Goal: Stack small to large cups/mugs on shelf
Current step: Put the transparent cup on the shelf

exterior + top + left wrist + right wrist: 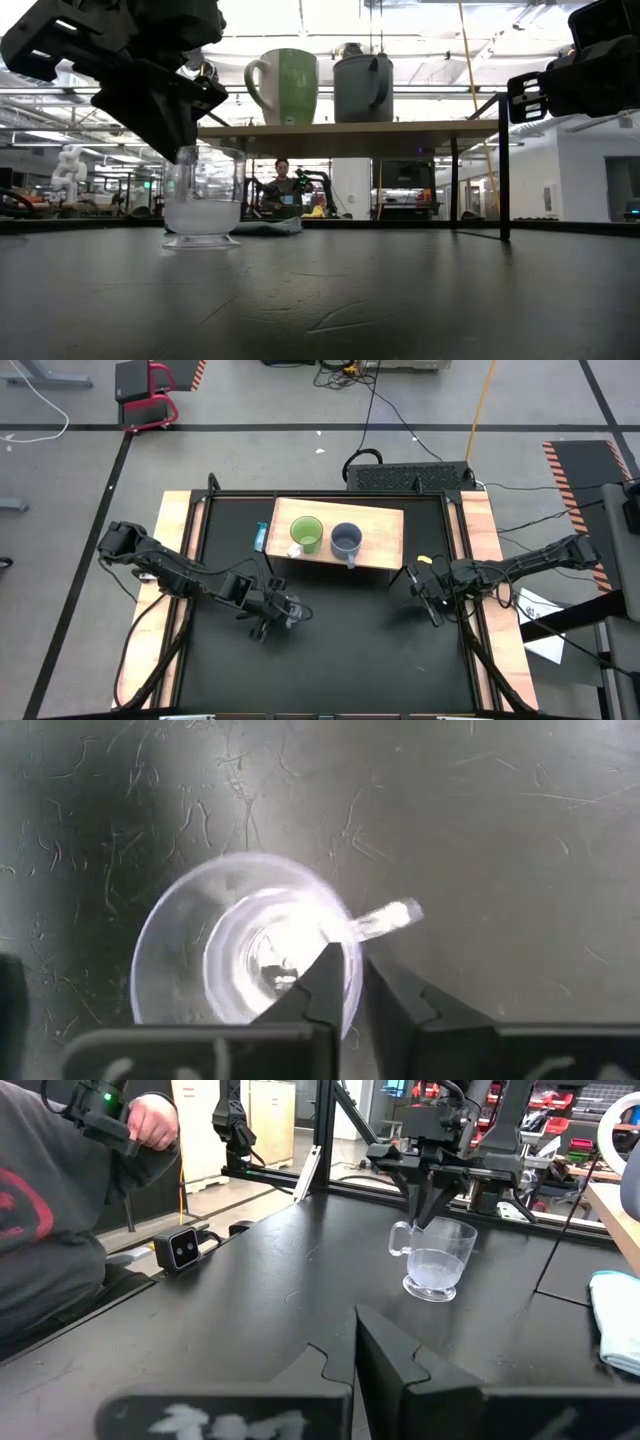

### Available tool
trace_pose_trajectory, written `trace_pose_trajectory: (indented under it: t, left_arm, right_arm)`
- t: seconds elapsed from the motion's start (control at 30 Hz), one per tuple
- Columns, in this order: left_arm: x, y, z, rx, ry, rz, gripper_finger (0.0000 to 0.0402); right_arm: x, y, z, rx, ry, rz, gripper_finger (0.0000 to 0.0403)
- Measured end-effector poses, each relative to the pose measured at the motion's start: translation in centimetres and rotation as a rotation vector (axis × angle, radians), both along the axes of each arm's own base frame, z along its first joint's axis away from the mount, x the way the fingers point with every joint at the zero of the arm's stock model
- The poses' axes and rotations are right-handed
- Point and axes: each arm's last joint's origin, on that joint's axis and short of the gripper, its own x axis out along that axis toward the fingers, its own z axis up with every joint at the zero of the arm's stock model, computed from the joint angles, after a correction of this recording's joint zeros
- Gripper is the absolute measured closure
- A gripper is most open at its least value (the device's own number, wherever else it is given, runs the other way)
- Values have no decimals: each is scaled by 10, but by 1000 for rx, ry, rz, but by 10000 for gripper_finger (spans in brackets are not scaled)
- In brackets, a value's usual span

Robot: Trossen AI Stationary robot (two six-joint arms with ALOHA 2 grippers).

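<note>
The clear glass cup [205, 200] stands upright on the black tabletop, at the left and nearer than the shelf. My left gripper [355, 970] slants down onto its rim and is shut on it. The lime-green mug [306, 535] and the grey-blue mug [346, 540] stand side by side on the tan shelf [385, 525]. My right gripper [415, 585] hovers shut and level beside the shelf's right end, holding nothing. My left gripper pinches the glass cup's wall at the rim [352, 948], right beside the handle [388, 918]. One finger [320, 985] is inside the cup and one [405, 1005] outside. The fingers slant down from above and from the table's left. The cup's base rests on the tabletop.
A light blue cloth [261, 537] lies at the shelf's left end. A small camera [180, 1248] sits at the table's edge, with a person's sleeve [50, 1250] close behind it. Bare black tabletop [360, 650] spreads in front of the shelf.
</note>
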Motion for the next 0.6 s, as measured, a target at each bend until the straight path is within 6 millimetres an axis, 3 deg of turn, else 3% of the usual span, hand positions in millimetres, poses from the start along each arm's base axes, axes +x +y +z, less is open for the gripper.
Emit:
trace_pose_trajectory:
  t: [0.13, 0.43, 0.6]
  left_arm:
    - [0, 1, 0, -1, 0, 5, 394]
    - [1, 0, 1, 5, -15, -77, 397]
    - [-1, 1, 13, 0, -75, -108, 398]
  right_arm:
    - [0, 0, 0, 0, 0, 0, 403]
    - [0, 0, 0, 0, 0, 0, 403]
    - [0, 0, 0, 0, 1, 0, 403]
